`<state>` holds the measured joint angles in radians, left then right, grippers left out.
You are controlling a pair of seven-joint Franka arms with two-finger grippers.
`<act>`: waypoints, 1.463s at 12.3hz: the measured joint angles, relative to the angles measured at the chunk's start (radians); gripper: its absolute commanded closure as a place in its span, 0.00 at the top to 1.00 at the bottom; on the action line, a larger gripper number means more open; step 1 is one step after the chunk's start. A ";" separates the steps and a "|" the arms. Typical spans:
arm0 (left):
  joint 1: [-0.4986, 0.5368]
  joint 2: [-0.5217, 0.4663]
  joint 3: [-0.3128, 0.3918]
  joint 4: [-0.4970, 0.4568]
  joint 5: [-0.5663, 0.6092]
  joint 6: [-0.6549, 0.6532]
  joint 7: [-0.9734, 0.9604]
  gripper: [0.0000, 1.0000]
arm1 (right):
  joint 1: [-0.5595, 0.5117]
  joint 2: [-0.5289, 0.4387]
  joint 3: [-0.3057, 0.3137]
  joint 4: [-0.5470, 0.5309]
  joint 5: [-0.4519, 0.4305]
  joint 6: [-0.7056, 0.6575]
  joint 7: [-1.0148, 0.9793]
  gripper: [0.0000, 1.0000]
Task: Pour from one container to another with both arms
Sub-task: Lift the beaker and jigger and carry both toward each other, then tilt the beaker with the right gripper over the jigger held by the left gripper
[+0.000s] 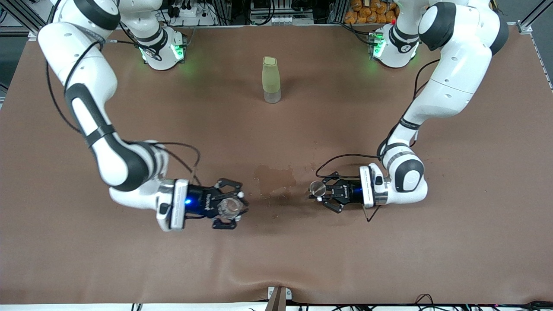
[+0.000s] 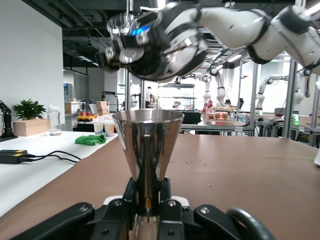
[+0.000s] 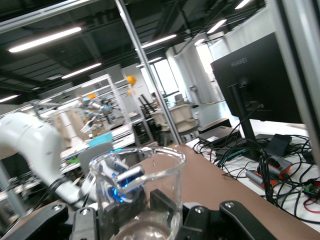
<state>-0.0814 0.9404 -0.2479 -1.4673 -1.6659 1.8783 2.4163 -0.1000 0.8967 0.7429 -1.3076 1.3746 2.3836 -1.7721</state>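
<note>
My right tool [image 1: 233,208] grips the cup [image 1: 227,207], my left tool [image 1: 323,193] the jigger [image 1: 318,188], on either side of the stain [image 1: 274,179]. I should bring the cup over the jigger's rim, then tip slowly.

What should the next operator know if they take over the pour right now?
Right pincer: shut on the glass measuring cup, held leaning to one side in the air over the table's front-camera side, toward the right arm's end.
Left pincer: shut on the steel jigger, upright, rim up, facing the cup across a stained patch of the brown table cover.
The pale-green bottle stands untouched, farther from the front camera, between the two bases.
Done: both vessels grasped.
Left: bring the cup over the jigger, tilt it, pour. Whether the cup holds anything cannot be told.
</note>
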 measured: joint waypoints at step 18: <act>-0.168 0.003 0.005 0.017 -0.241 0.258 0.146 0.00 | 0.122 -0.005 0.259 -0.061 0.000 0.439 0.588 0.00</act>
<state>-0.2491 0.9431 -0.2427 -1.4500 -1.9068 2.1364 2.5620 0.0224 0.8914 1.0022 -1.3685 1.3749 2.8225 -1.1844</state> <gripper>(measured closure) 0.793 0.841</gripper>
